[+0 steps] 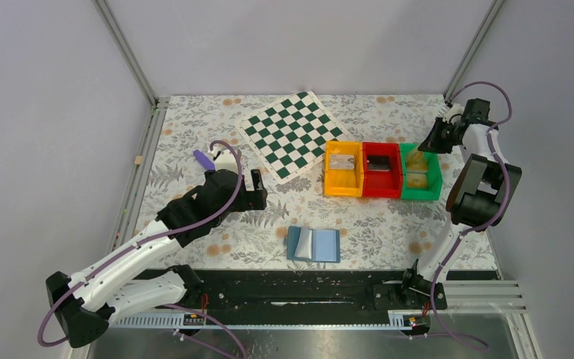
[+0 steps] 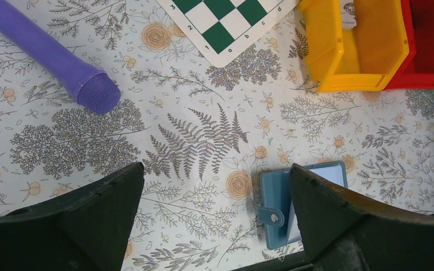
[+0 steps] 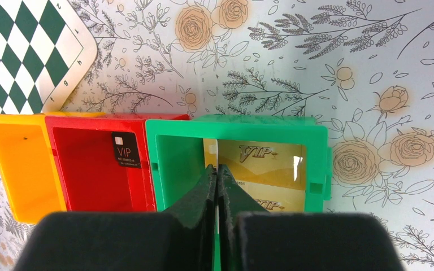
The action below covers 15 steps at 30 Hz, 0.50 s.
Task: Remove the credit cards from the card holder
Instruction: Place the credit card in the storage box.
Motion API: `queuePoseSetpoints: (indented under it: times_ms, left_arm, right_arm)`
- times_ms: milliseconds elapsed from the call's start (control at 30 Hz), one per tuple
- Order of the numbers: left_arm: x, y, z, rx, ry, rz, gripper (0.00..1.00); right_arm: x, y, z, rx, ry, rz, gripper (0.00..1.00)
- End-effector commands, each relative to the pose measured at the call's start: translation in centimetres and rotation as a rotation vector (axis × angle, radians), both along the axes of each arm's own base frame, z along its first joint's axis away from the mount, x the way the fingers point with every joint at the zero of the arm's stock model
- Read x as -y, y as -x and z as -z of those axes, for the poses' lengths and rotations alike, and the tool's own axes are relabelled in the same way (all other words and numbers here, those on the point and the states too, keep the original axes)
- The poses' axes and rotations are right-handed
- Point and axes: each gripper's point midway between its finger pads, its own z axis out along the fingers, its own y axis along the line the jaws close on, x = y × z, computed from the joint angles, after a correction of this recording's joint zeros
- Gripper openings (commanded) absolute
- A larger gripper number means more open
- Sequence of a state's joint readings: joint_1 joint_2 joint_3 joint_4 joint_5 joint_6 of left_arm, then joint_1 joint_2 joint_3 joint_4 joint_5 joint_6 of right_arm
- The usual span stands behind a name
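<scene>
Jaws wide apart on left gripper point(image 2: 216, 169), closed on right gripper point(image 3: 217, 169) (over credit cards point(image 3: 260, 164))

Floral tbl point(image 1: 194, 120): chessboard point(image 1: 293, 134), 3 bins point(image 1: 380, 146), card holder point(image 1: 313, 244), purple microphone point(image 1: 204, 160).

Credit cards point(image 3: 271, 162) in rightmost bin point(image 3: 234, 125), card holder point(image 1: 313, 244) nearer

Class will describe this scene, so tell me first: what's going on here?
Two robot arms are emptying cards from a flat blue folding wallet, which lies open on the flowered tablecloth near the arms' bases, touched by neither. The right gripper is shut above the green plastic bin, where gold plastic cards already lie. A black card sits in the red plastic bin. The left gripper hangs open near the wallet.
</scene>
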<state>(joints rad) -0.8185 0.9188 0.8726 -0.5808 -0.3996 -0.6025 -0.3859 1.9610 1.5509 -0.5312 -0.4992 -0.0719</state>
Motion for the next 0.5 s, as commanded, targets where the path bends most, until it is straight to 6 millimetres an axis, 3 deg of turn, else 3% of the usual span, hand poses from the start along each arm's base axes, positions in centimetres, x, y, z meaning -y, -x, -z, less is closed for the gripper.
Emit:
queuePoseSetpoints:
  times_ms: [0, 133, 300, 467]
  left_arm:
    - [0.4, -0.4, -0.4, 0.023, 0.033, -0.005, 0.99]
    - [0.3, -0.3, -0.6, 0.027, 0.038, -0.006, 0.99]
    - [0.3, -0.3, -0.6, 0.026, 0.045, -0.009, 0.99]
    - [0.2, 0.0, -0.6, 0.019, 0.058, -0.01, 0.99]
  right_arm:
    - [0.7, -0.7, -0.4, 0.032, 0.003, 0.011, 0.04]
    - [1.2, -0.8, -0.5, 0.035, 0.011, 0.025, 0.07]
    - [2.2, -1.0, -1.0, 0.032, 0.029, 0.05, 0.28]
    - [3.6, -2.3, -4.4, 0.074, 0.073, 0.104, 0.32]
